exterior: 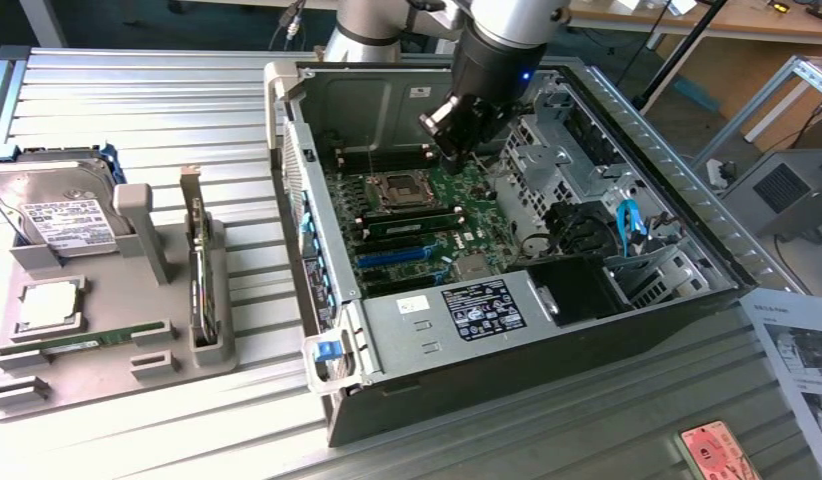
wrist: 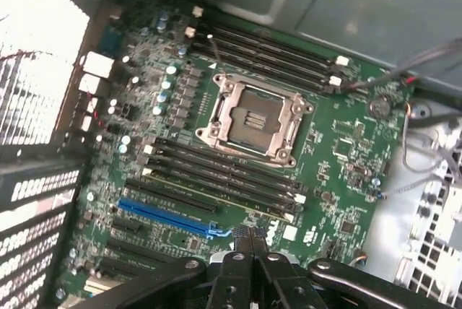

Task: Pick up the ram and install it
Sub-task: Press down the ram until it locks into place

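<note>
Leftmost in the exterior view, on the bench: grey tray with a silver drive at its far end. Lying flat in the tray's near part, well apart from the tool: ram, a long thin green stick with small dark chips along it. Just to its right, standing on edge in the tray: larger card with a metal bracket.

Further right, open case lying on its side, green board facing up. At the board's middle, bare socket, flanked by rows of black slots. Seated in one slot beside the socket: another green stick; from the wrist, seen only as a pale edge among the black slots.

Above the board, just right of the socket: tool, hanging from the arm. Closed all the way, fingertips pressed together in the wrist view. Nothing gripped, nothing touched; clear air between tips and board.

Rightmost, printed sheets on the bench.
</note>
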You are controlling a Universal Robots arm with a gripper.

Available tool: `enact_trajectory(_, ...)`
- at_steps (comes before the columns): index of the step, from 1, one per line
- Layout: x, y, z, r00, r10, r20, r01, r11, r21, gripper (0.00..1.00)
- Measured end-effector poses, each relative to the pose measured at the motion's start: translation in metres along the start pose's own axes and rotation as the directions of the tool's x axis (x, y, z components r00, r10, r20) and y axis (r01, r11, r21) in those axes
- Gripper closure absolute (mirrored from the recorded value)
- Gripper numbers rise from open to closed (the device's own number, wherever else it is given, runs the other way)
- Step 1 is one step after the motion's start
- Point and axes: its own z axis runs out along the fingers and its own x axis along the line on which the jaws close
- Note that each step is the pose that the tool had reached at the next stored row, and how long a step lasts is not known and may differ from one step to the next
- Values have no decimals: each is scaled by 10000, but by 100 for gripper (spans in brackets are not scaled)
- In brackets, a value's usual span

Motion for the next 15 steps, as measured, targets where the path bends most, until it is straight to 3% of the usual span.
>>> enact_trajectory(7, 0, 0, 1, 9929, 1185, 37, -1185, 9929, 29, 89)
enact_trajectory(15, 0, 0, 2, 9711, 2384, 79, -2385, 9711, 54, 89)
